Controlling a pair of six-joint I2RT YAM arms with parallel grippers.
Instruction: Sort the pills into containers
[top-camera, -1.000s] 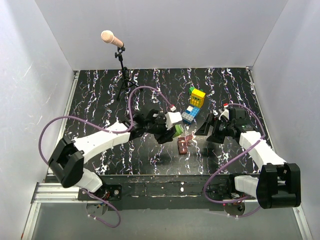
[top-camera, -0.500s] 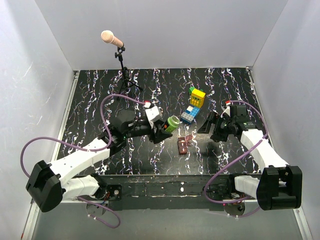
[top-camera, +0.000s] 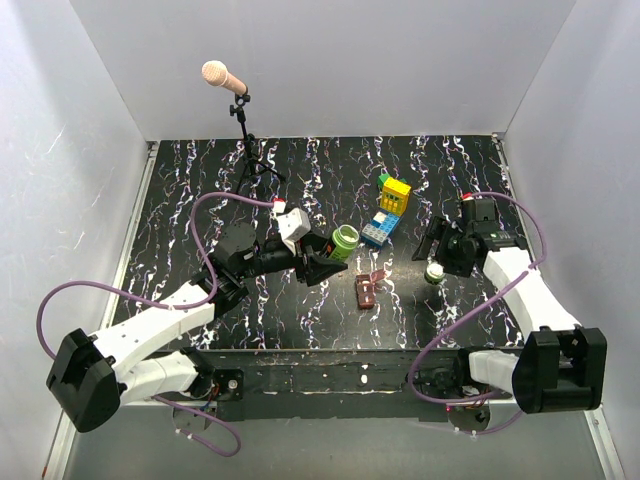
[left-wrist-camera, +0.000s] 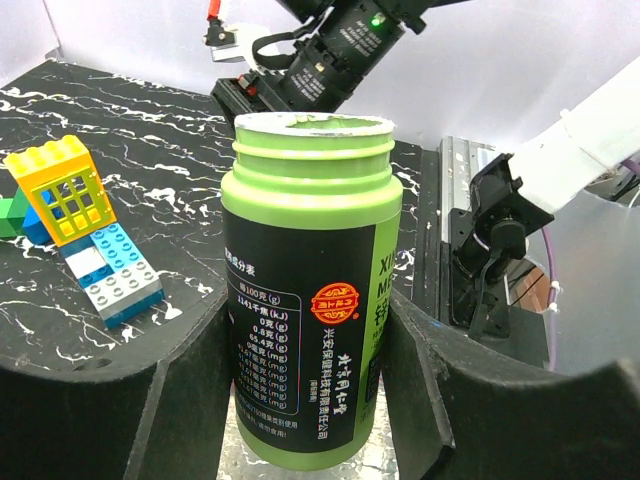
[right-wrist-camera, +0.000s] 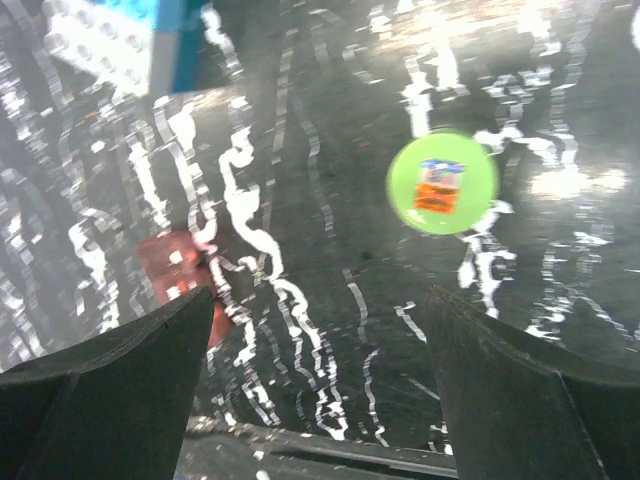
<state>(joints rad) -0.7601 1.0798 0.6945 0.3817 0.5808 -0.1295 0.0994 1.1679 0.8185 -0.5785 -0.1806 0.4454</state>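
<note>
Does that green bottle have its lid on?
No, the green bottle shows a bare threaded neck and an open mouth, with no cap on it.

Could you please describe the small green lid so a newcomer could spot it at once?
On the right side of the black white-veined tabletop, beside the right gripper, lies a small round green lid. Unlike the green cylindrical bottle in the left gripper, it is a flat disc lying loose, with an orange sticker on top.
</note>
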